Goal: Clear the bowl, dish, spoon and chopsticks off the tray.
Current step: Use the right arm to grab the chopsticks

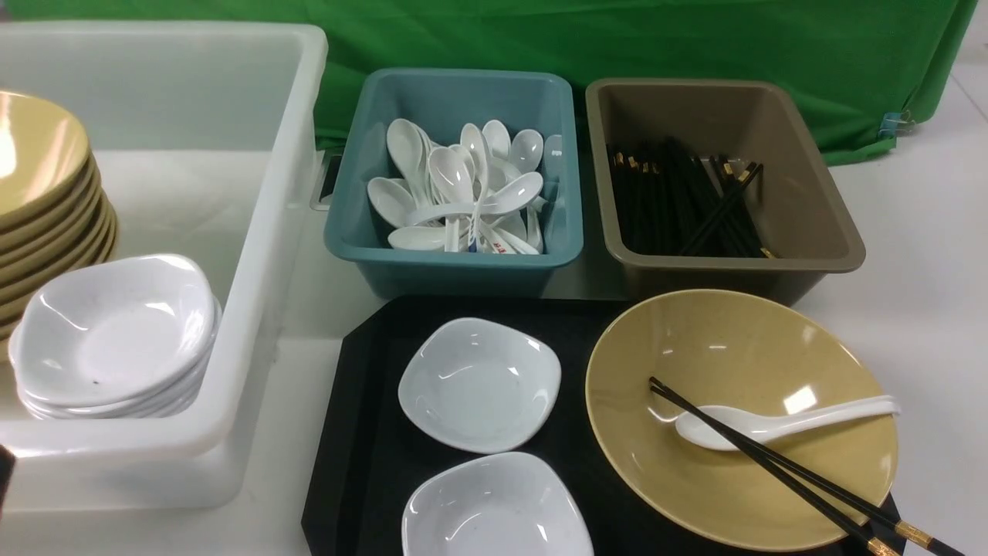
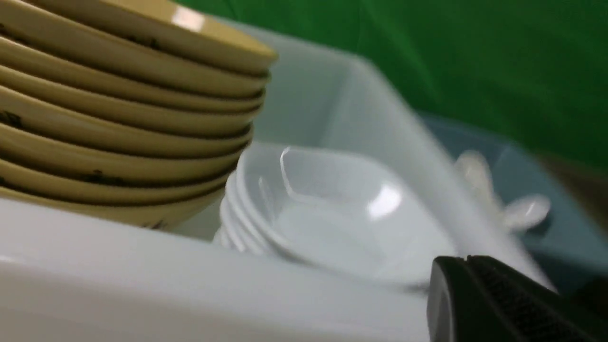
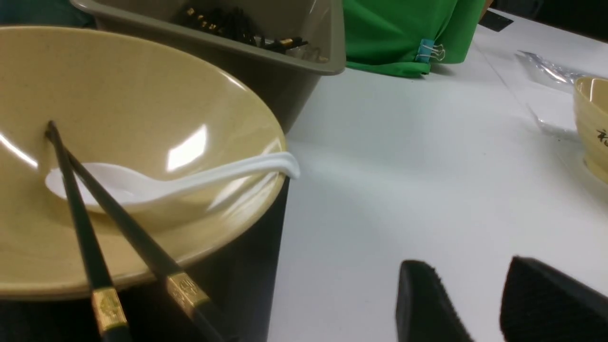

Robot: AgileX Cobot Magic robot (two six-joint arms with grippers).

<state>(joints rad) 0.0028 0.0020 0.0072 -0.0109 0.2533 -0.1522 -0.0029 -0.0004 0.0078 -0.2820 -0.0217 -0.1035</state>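
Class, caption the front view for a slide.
Yellow bowl holding spoon and chopsticks sits on a black tray beside two white dishes.

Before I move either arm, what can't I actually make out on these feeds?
1. Front view: the near white dish and the tray are cut off by the bottom edge.
2. Front and right wrist views: the thick ends of the chopsticks run off the bottom edge.
3. Front view: the right pincer is out of frame.
4. Left wrist view: blurred. The spoons in the teal bin are smears, and the left pincer is cropped at the corner.
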